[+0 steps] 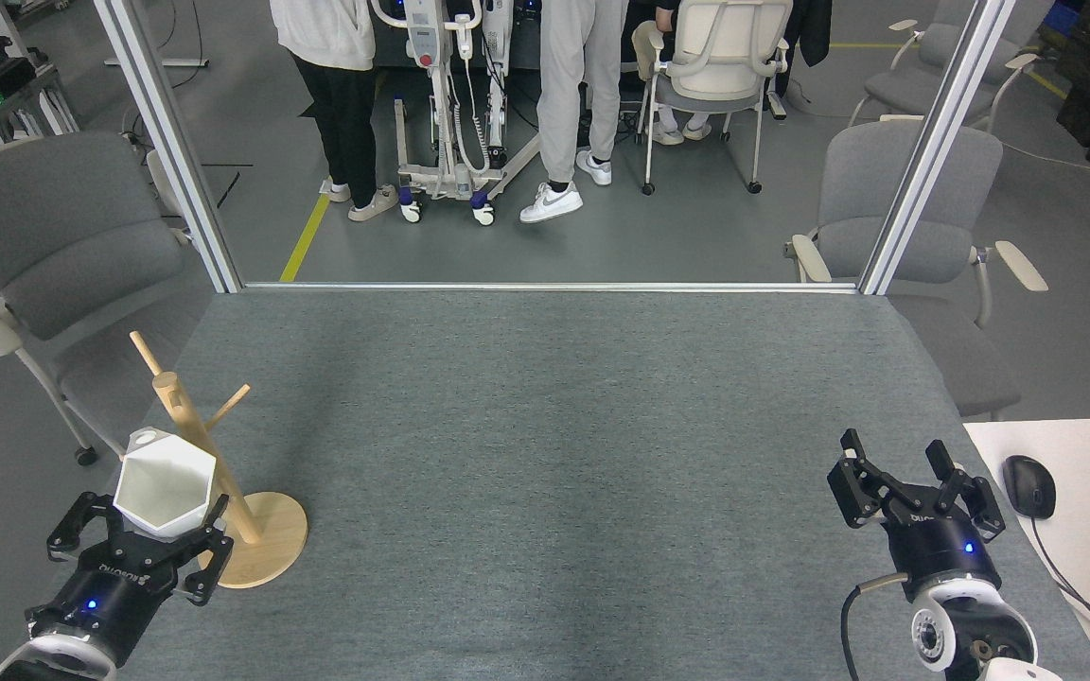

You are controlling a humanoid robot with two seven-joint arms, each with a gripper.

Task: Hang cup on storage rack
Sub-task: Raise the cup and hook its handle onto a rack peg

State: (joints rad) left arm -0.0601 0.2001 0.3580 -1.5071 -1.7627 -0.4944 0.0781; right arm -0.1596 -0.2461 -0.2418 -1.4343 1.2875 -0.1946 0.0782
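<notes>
Cup (167, 484) clamped upright in left tool (140, 541), rim touching rack (223, 478) pole on grey counter (545, 426); right tool (914, 484) spread wide, empty, well apart.

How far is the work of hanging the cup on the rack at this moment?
Done: the left pincer holds the cup lifted, right beside the pole of the storage rack. In hand: bringing the cup to a peg. Left: its handle is on no peg yet, and the release. The right pincer is open and holds nothing.
</notes>
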